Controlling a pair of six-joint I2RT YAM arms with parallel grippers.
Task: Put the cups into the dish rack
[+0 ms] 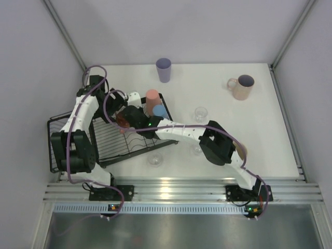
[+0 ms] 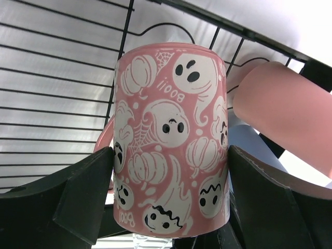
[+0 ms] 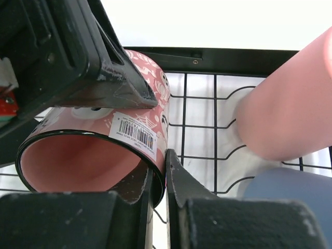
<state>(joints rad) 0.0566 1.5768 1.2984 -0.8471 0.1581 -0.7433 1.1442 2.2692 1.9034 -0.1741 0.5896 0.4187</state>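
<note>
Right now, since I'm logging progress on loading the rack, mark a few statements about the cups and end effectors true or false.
1. The left end effector and the right end effector both hold the pink ghost mug. True.
2. The salmon tumbler is in the dish rack. True.
3. The lavender tumbler is in the dish rack. False: the lavender tumbler stands on the table beyond it.
4. The cream mug lies on its side. False: the cream mug stands upright.
</note>
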